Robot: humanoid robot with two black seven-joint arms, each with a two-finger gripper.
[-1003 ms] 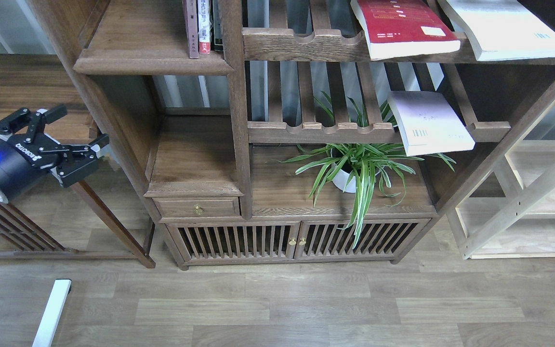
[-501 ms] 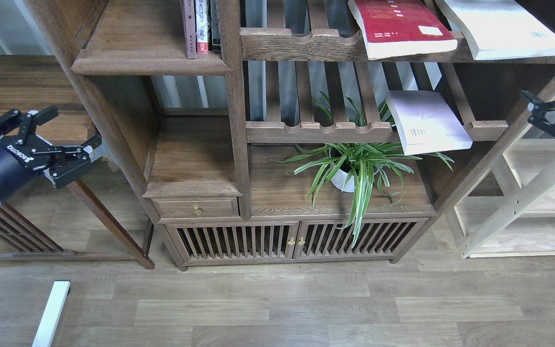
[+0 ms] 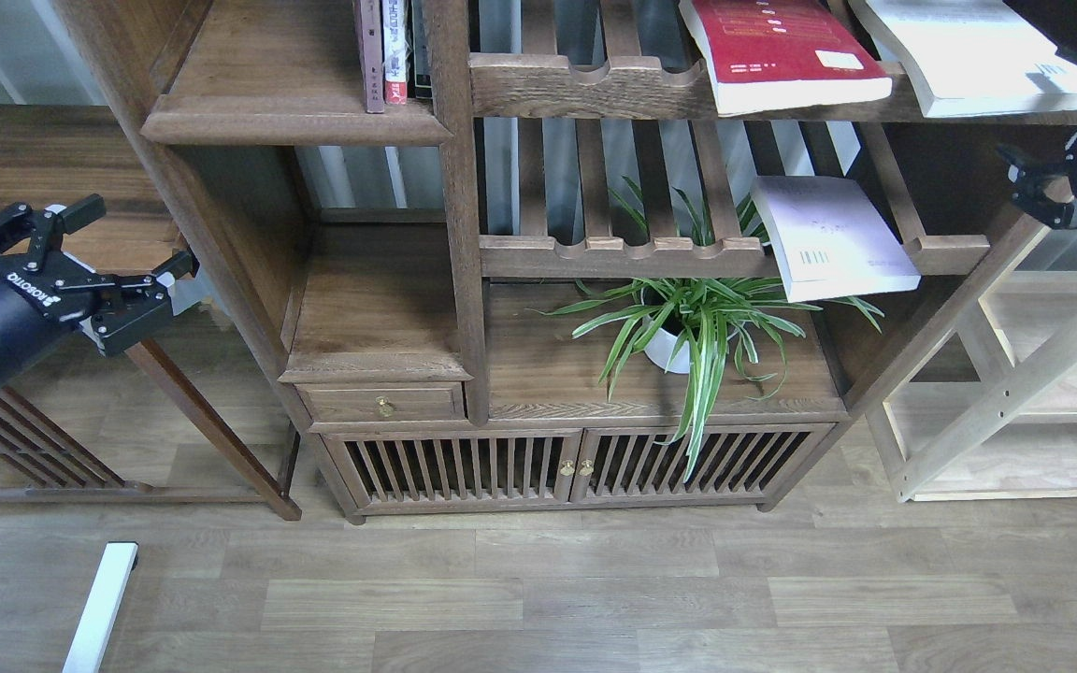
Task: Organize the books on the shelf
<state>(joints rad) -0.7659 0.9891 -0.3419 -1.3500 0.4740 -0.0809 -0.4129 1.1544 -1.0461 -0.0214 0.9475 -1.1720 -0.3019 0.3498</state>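
A dark wooden bookcase (image 3: 464, 308) fills the head view, standing on a grey-brown plank floor (image 3: 538, 589). On its upper slatted rack (image 3: 595, 84) lie two thick paperbacks: a red-covered book (image 3: 782, 51) and, to its right, a white-covered book (image 3: 969, 56), both hanging over the scalloped front rail and cut off by the top edge of the picture. On the lower slatted rack (image 3: 613, 252) a pale lavender book (image 3: 828, 238) lies tilted, its corner jutting past the front. A spider plant (image 3: 697, 327) in a white pot stands just beneath it, its leaves partly covered by that book. At upper left is a solid dark-brown shelf (image 3: 286, 121) with a rounded front edge, holding three thin upright books (image 3: 394, 51) against the post, tops cut off. Below are a small drawer (image 3: 381, 404) and slatted cabinet doors (image 3: 576, 467). A pale wood shelving unit (image 3: 1034, 393) stands at right. The left gripper (image 3: 118, 262) hovers at far left, fingers spread wide and empty, well apart from the books. The right gripper (image 3: 1053, 178) enters at the right edge near the white-covered book; it is dark and partly cut off, but its fingers are apart and empty.
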